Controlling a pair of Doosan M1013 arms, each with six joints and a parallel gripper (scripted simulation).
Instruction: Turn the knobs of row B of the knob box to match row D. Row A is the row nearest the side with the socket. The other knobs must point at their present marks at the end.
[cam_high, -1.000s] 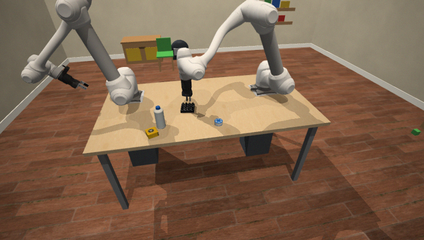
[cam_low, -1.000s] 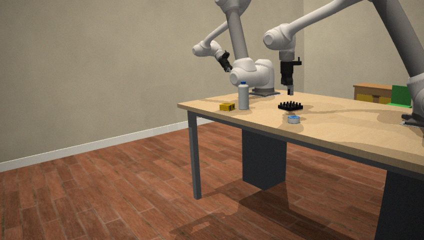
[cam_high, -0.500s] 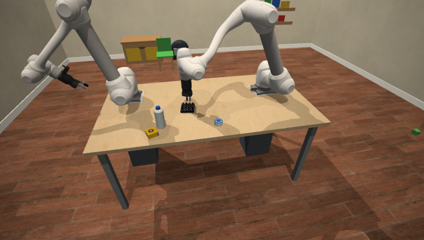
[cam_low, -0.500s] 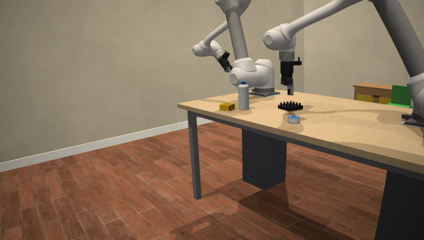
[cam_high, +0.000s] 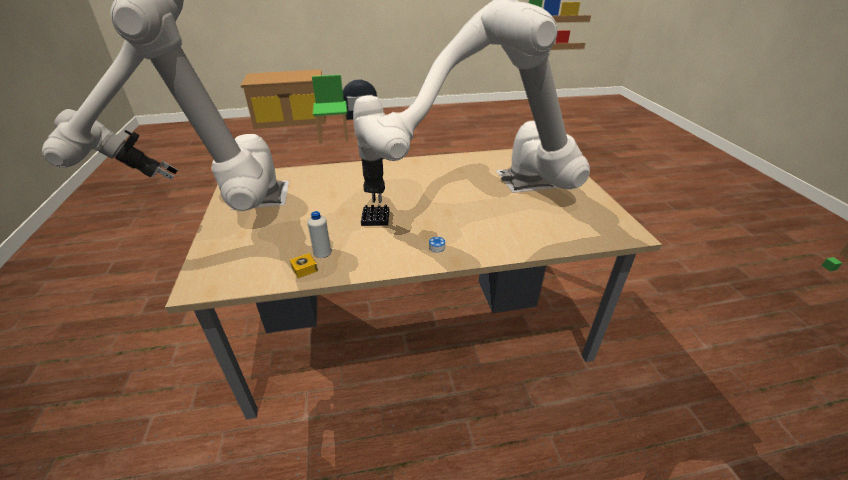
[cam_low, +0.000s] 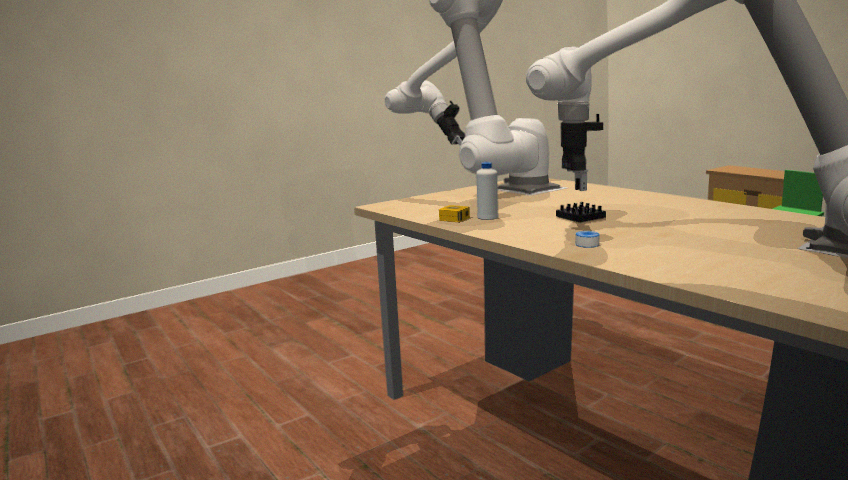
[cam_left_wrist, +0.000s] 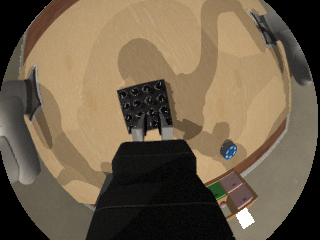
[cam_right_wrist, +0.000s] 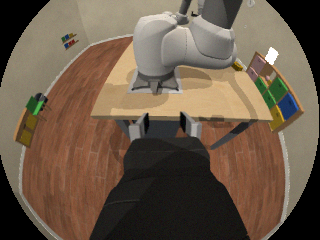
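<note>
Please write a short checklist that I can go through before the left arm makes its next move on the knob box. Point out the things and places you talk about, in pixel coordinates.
1. Knob box (cam_high: 374, 222) (cam_low: 580, 215) (cam_left_wrist: 145, 106) flat on the table: ok.
2. Left gripper (cam_high: 377, 198) (cam_low: 581, 182) (cam_left_wrist: 152, 125) above the box, fingers apart, holding nothing: ok.
3. Right gripper (cam_high: 166, 171) (cam_low: 457, 141) (cam_right_wrist: 165, 126) away from the box, open and empty: ok.
4. White bottle (cam_high: 319, 237) (cam_low: 487, 196) standing apart from the box: ok.
5. Socket side found, so row B is certain: cannot tell.
6. Row B marks match row D: cannot tell, too small.

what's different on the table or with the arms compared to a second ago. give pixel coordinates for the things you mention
Nothing visibly changed. The left gripper (cam_high: 377, 198) (cam_low: 580, 180) (cam_left_wrist: 152, 120) is still above the knob box (cam_high: 375, 215) (cam_low: 583, 214) (cam_left_wrist: 146, 103), partly open and holding nothing. The right gripper (cam_high: 166, 171) (cam_low: 457, 140) (cam_right_wrist: 164, 118), bottle (cam_high: 319, 236) (cam_low: 487, 195) and yellow box (cam_high: 304, 267) (cam_low: 453, 214) stayed put too.
</note>
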